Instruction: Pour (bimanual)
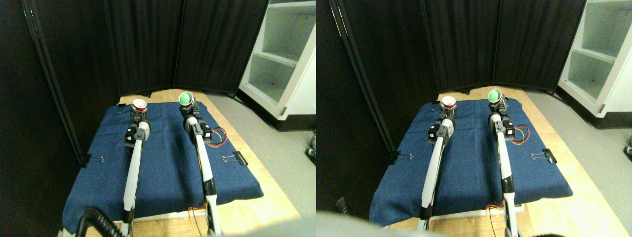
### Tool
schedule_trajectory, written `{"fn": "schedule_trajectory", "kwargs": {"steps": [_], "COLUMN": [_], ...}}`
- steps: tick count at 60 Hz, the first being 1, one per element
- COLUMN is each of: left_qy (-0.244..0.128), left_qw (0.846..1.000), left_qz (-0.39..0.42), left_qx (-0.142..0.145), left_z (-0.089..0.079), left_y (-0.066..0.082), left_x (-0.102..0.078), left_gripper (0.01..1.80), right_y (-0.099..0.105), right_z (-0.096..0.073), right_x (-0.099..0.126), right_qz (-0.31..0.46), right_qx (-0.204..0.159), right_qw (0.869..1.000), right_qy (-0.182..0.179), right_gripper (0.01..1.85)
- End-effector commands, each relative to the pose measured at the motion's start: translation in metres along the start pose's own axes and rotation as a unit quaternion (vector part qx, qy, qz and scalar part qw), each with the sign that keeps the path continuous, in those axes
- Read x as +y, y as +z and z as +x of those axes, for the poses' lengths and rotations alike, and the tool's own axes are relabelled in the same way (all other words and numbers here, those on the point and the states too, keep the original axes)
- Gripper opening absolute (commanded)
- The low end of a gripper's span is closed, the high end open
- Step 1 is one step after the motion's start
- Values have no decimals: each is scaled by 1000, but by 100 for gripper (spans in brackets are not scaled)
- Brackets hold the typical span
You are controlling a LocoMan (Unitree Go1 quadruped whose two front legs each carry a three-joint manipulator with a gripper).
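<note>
Bimanual pour, cups at far end of blue cloth (pixel 168 163).
Right hand (pixel 188 109) grips green cup (pixel 185 98), tilted; left hand (pixel 139 114) grips red-rimmed cup (pixel 139 104), upright. Close gap before tipping further.

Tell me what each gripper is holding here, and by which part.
The left gripper holds the red cup and the right gripper holds the green cup, tilted. Each seems gripped low on its body; the exact contact is too small to see.
</note>
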Motion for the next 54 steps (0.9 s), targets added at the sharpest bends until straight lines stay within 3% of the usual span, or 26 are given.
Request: {"fn": "schedule_trajectory", "kwargs": {"steps": [1,31,39,54], "left_qy": [-26,-24,-28,-23], "left_qw": [1000,999,999,999], "left_qz": [2,12,0,-1], "left_qx": [5,18,36,33], "left_z": [-1,2,3,3], "left_y": [-5,-14,-19,-27], "left_x": [-14,-31,-38,-39], "left_gripper": [33,33,33,33], "right_y": [3,-8,-10,-10], "right_z": [-3,2,3,2], "right_x": [20,50,57,63], "right_qz": [-5,-3,0,-13], "right_qx": [-7,21,24,30], "right_qw": [1000,999,999,998], "right_qy": [23,41,43,45], "right_gripper": [33,33,33,33]}}
